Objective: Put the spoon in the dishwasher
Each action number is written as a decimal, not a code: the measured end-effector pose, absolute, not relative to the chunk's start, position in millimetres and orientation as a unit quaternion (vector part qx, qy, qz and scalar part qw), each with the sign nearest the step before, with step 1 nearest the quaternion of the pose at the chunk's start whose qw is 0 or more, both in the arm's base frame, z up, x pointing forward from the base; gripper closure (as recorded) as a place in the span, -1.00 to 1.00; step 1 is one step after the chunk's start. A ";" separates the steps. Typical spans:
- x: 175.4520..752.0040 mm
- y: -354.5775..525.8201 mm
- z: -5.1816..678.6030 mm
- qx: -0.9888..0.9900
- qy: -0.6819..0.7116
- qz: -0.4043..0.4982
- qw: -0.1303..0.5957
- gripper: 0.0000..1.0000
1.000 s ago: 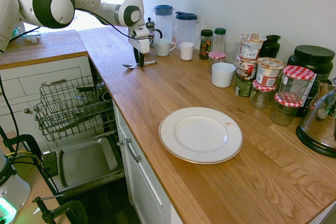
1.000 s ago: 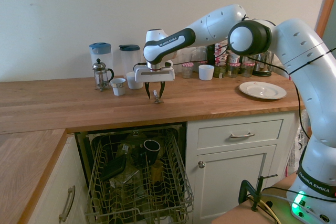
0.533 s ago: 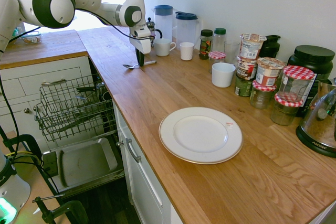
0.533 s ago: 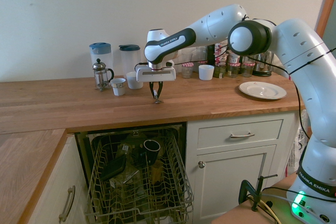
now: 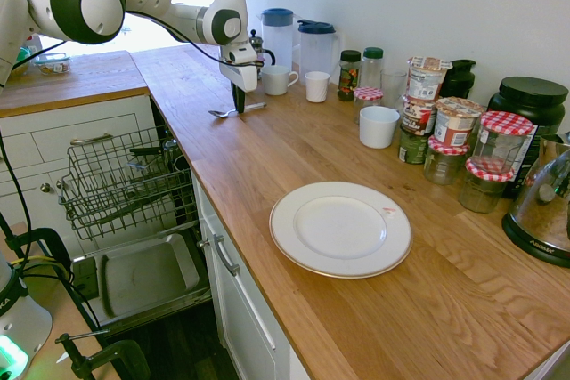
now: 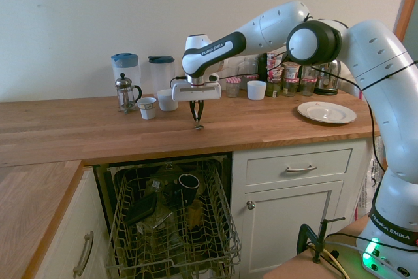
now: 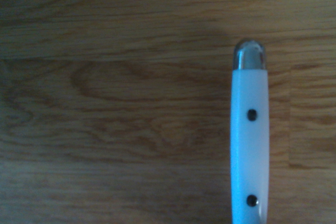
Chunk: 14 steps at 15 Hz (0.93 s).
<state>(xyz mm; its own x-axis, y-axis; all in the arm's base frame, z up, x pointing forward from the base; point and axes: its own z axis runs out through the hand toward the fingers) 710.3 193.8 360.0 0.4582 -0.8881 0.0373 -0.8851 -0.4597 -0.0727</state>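
Note:
The spoon (image 5: 220,113) lies on the wooden worktop at its far left end, bowl pointing toward the counter edge. My gripper (image 5: 238,106) comes straight down on its handle and is shut on it; from the other side the gripper (image 6: 198,121) shows its fingers pressed together with the spoon (image 6: 198,126) just under them. Close up, the spoon's handle (image 7: 250,140) is white with two dark rivets and a metal end cap, over bare wood. The dishwasher stands open below the counter, its wire rack (image 5: 125,180) pulled out over the lowered door (image 5: 142,278). The rack (image 6: 173,227) holds a dark cup and other items.
Behind the gripper stand a French press (image 6: 125,93), two white cups (image 5: 278,80), and two blue-lidded jugs (image 5: 317,46). Further along are a white bowl (image 5: 378,126), jars (image 5: 488,153) and a white plate (image 5: 340,229). White drawers (image 6: 300,168) flank the dishwasher.
The fingers went from spread wide either side of the spoon handle to shut on it. The wrist has shifted slightly; the spoon stays at counter level.

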 end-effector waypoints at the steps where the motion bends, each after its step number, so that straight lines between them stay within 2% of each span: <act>1: 702.8 196.1 375.5 -0.855 0.517 -0.038 0.024 1.00; 7: 626.1 240.1 445.4 -0.874 0.483 -0.021 0.038 1.00; 14: 507.7 300.7 415.5 -0.862 0.500 0.040 0.066 1.00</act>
<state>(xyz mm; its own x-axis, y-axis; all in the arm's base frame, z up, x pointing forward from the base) 507.7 300.7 415.5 0.4962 -0.8576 -0.1353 -0.8682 -0.4909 -0.0726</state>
